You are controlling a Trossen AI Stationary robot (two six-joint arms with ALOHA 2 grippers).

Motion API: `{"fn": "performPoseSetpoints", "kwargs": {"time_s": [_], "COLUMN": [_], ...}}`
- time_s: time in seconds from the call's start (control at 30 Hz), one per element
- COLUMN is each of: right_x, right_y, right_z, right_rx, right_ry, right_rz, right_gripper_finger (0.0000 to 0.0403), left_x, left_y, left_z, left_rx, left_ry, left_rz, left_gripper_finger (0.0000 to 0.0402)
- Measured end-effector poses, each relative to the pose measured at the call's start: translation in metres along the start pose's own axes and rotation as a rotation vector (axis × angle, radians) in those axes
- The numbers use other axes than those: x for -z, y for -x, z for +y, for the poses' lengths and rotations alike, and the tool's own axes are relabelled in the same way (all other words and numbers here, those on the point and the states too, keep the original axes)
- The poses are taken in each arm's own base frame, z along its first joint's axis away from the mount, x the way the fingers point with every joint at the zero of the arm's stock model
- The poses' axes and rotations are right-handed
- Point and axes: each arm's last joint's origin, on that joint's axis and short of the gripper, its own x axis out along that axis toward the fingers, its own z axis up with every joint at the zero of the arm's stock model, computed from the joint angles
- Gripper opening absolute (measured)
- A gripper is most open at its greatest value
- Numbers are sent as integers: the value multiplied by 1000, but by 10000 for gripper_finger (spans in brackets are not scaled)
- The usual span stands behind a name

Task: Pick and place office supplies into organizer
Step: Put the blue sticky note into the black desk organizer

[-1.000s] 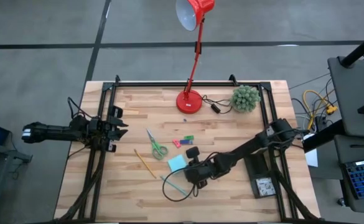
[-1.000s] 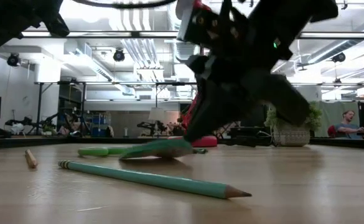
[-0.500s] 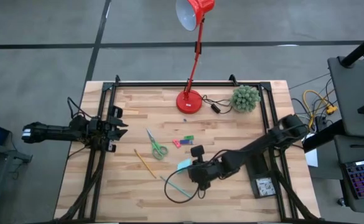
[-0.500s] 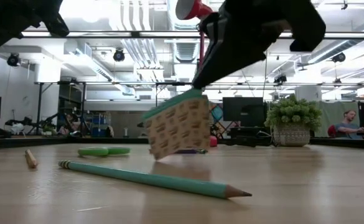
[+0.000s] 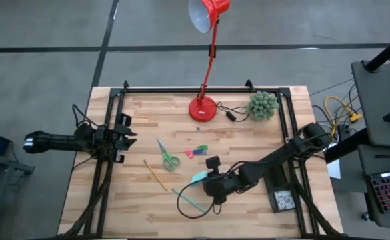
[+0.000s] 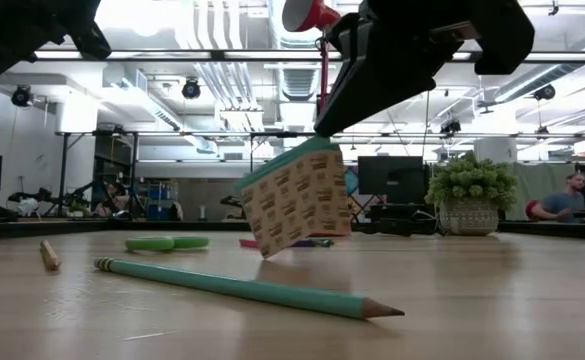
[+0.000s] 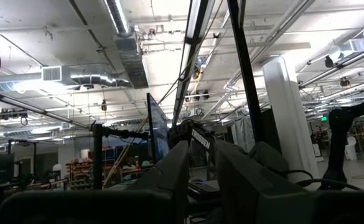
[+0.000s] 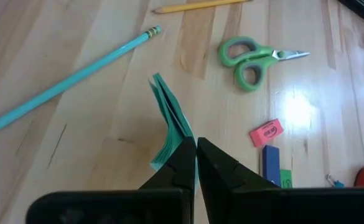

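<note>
The desk (image 5: 248, 137) carries everything, and by the high view's clock face the lamp (image 5: 204, 107) and the potted plant (image 5: 263, 105) stand up near twelve and one, out of the working area. The organizer (image 5: 279, 188) lies at about four, beside the right arm's base, so each supply probably has only a short trip to it. The right gripper (image 8: 196, 163) hovers near the middle of the desk, a little toward five; its jaws are pinched tight on one edge of the sticky-note pad (image 6: 297, 200), which hangs tilted and clear of the wood in the low view. Gripping it by an edge seems chosen because a flat pad offers nothing else to pinch; the risk I judge is that the sheets fan or peel, as the right wrist view already shows them splaying slightly. The left gripper (image 5: 123, 137) waits at nine, over the frame rail, touching nothing; its jaws look close together, but I cannot tell whether they are fully closed. Still loose on the desk are the scissors (image 5: 167, 156) at about ten from the pad, the teal pencil (image 6: 242, 288) just beside the lifted pad toward seven, the yellow pencil (image 5: 156, 175) toward nine, and the small erasers (image 8: 267, 132) toward twelve. None appears to be in the organizer yet.
</note>
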Motion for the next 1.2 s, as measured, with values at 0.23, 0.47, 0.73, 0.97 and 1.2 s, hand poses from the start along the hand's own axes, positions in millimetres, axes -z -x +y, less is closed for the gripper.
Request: {"fn": "performPoseSetpoints", "kwargs": {"time_s": [0.23,0.47,0.73,0.97,1.2], "right_x": [0,-2,-10,-15,-12], "right_y": [0,5,15,31,36], "right_z": [0,0,-1,-5,-3], "right_rx": [1,39,37,32,28], "right_ry": [4,22,15,-3,-22], "right_rz": [1,22,34,9,30], "right_gripper_finger": [8,8,8,8,8], "left_x": [0,0,0,0,0], "left_y": [0,0,0,0,0], "left_z": [0,0,0,0,0], "left_rx": [0,0,0,0,0], "left_ry": [0,0,0,0,0], "left_rz": [-1,-1,-1,-2,0], "left_gripper_finger": [66,66,66,66,66]}}
